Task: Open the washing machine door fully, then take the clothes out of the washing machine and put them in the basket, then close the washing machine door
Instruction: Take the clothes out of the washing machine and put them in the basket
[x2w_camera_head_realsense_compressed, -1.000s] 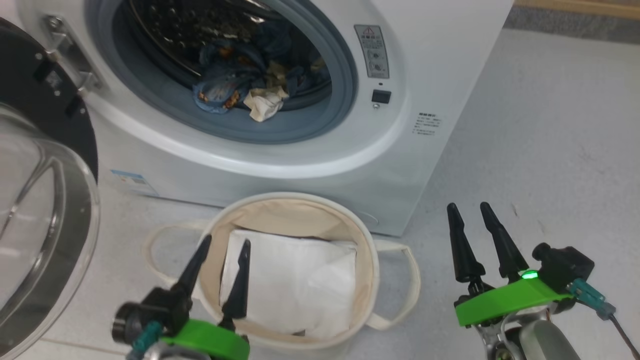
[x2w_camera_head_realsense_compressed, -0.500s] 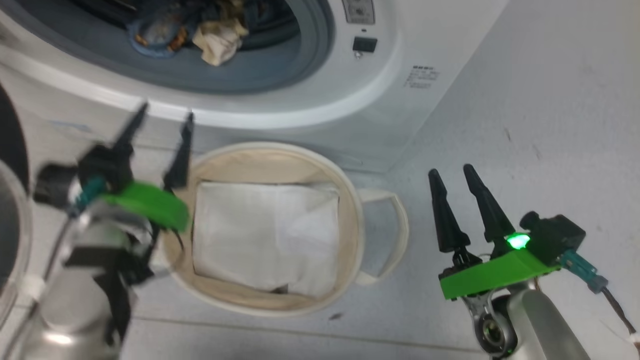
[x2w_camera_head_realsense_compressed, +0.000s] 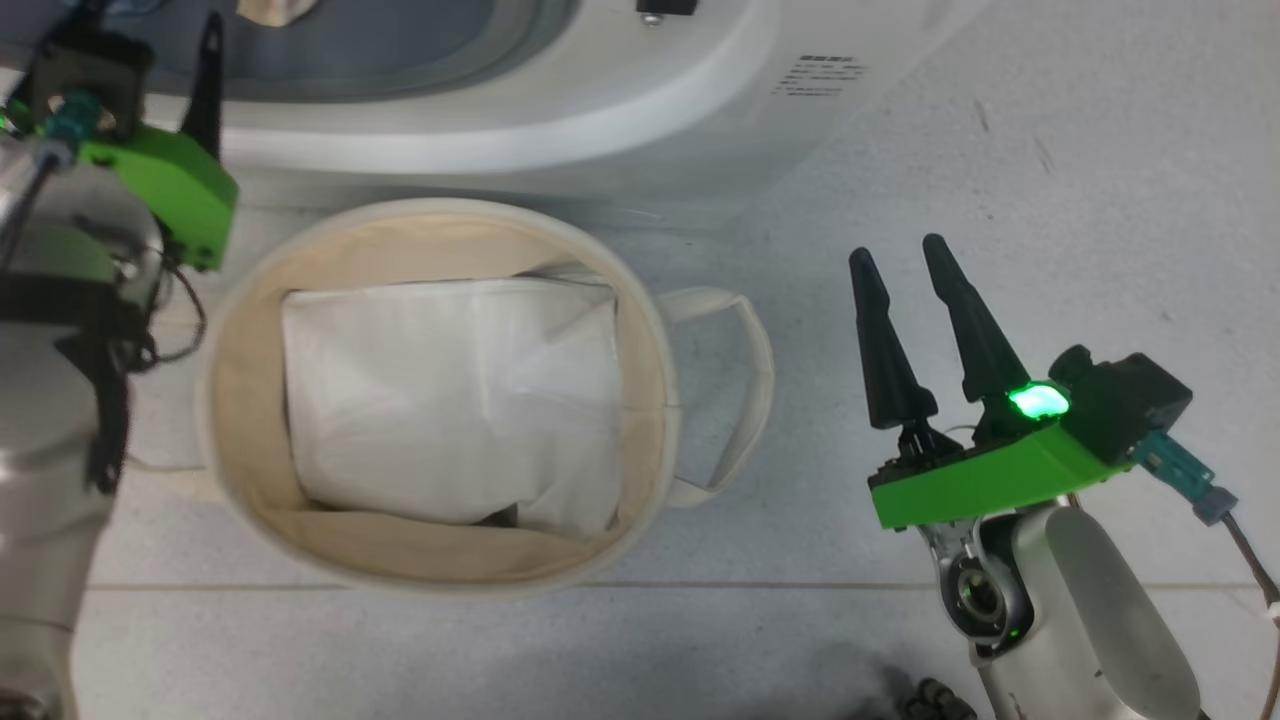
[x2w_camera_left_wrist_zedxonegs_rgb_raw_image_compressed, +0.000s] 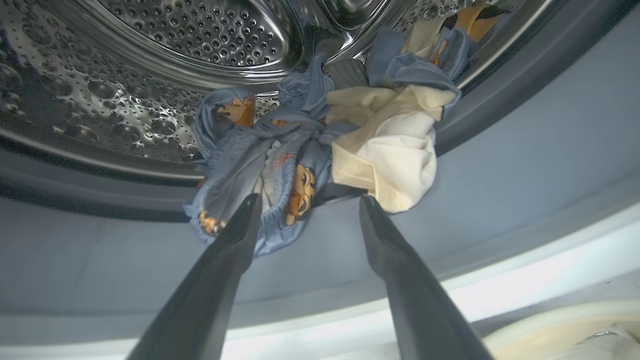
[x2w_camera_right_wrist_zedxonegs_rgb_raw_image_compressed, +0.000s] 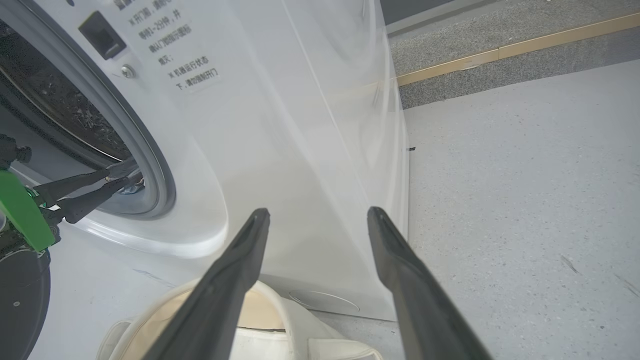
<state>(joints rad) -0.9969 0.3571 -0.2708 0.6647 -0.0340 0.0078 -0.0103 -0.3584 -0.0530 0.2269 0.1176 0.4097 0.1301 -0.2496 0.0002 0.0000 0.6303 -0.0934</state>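
Left tool (x2w_camera_left_wrist_zedxonegs_rgb_raw_image_compressed: 309, 199): jaws wide apart, nothing gripped. It is set at the mouth of the drum (x2w_camera_left_wrist_zedxonegs_rgb_raw_image_compressed: 200, 35), straddling the near edge of the clothes (x2w_camera_left_wrist_zedxonegs_rgb_raw_image_compressed: 260, 150). One fingertip (x2w_camera_left_wrist_zedxonegs_rgb_raw_image_compressed: 248, 210) is seen over the blue hem, the other just beside the cream fold (x2w_camera_left_wrist_zedxonegs_rgb_raw_image_compressed: 395, 155). Contact can't be confirmed from the wrist view.

Clothes are bunched in one heap at the drum lip, spilling onto the grey seal (x2w_camera_left_wrist_zedxonegs_rgb_raw_image_compressed: 525, 165) of the washing machine (x2w_camera_head_realsense_compressed: 600, 110).

Right tool (x2w_camera_head_realsense_compressed: 897, 250): jaws apart, empty, held over the floor (x2w_camera_head_realsense_compressed: 1050, 150) to the right of the basket (x2w_camera_head_realsense_compressed: 245, 420), well clear of the machine.

Basket is set on the floor just in front of the machine, below the opening. A flat white sheet (x2w_camera_head_realsense_compressed: 450, 400) is lying in it; no printed garment is seen there. Black panel at the left edge of the right wrist view is taken to be the washing machine door (x2w_camera_right_wrist_zedxonegs_rgb_raw_image_compressed: 22, 300), swung aside.

Step in hand, as judged: first grab of the clothes. To be done well:
- tips to be pushed a bit deeper, so the bunched middle is taken and not just the hem
- seal rubber to be left out of the pinch
- jaws to be closed fully before anything is pulled
- heap to be lifted over the lip, then drawn near and down to the basket; a trailing piece could be snagged on the seal or dropped on the floor
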